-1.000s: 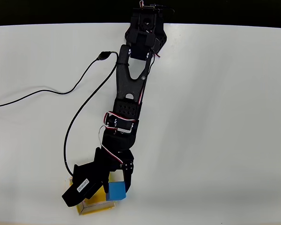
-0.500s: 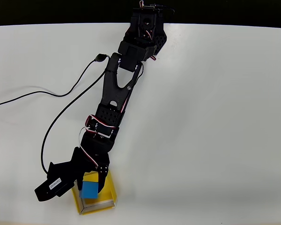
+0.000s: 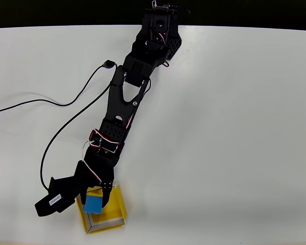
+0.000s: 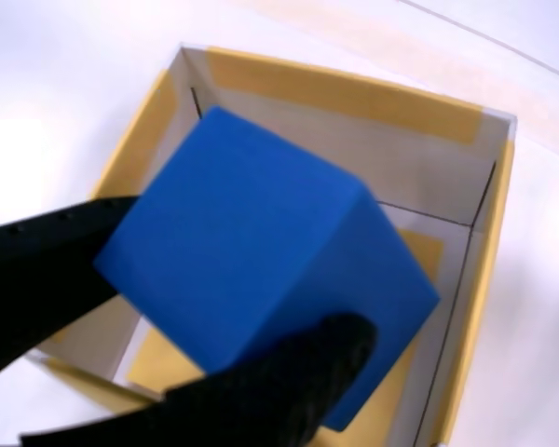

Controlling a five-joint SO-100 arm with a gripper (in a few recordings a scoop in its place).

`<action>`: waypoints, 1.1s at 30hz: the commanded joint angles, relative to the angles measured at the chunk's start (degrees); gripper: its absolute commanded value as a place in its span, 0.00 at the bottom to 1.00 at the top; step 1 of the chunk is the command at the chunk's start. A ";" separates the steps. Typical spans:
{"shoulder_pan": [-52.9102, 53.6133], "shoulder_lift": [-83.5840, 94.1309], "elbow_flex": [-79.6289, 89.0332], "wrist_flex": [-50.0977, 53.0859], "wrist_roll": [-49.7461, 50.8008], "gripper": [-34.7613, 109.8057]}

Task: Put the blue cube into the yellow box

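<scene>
My black gripper (image 3: pixel 93 200) is shut on the blue cube (image 3: pixel 93 203), which hangs over the left part of the yellow box (image 3: pixel 117 212) near the table's front edge in the overhead view. In the wrist view the blue cube (image 4: pixel 261 275) sits tilted between my two black fingers (image 4: pixel 289 382), directly above the opening of the yellow box (image 4: pixel 354 93). The box's pale inner walls and yellow floor show beneath and around the cube.
A black cable (image 3: pixel 66 102) curves across the white table (image 3: pixel 234 127) on the left, from the arm's base side down toward the box. The arm (image 3: pixel 122 107) stretches diagonally from the top centre to the lower left.
The arm has swung leftward, carrying the blue cube from the box's right rim to above the box's left half. The box has stayed in place.
</scene>
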 commanded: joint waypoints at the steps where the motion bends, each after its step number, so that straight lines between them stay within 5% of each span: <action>1: -0.09 3.25 -8.00 -2.46 -0.26 0.37; 12: 0.09 3.60 -7.03 -3.43 2.46 0.50; 19: -0.97 15.12 -0.88 -5.71 3.16 0.45; 33: -5.98 52.65 33.05 5.71 0.70 0.28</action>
